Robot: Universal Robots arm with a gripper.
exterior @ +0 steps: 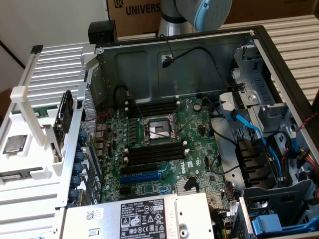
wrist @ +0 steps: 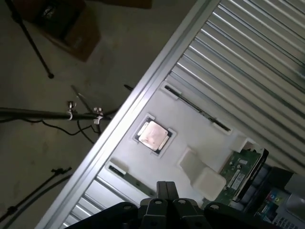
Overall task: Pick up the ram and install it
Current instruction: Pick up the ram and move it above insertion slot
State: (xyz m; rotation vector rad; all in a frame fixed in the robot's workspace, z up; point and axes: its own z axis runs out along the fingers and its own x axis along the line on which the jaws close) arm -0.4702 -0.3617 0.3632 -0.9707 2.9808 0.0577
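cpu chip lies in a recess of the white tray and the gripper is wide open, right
Not quite: the gripper is shut, its fingers closed together, as the wrist view shows. The rest holds: the cpu chip lies in a recess of the white tray.

One open computer case (exterior: 279,59): one processor socket (exterior: 158,130), one blue expansion slot (exterior: 142,177) at the socket's six o'clock. One white tray (exterior: 31,160) at the case's nine o'clock: one loose processor (exterior: 15,143), two ram sticks (wrist: 195,107), one expansion card (exterior: 65,112).
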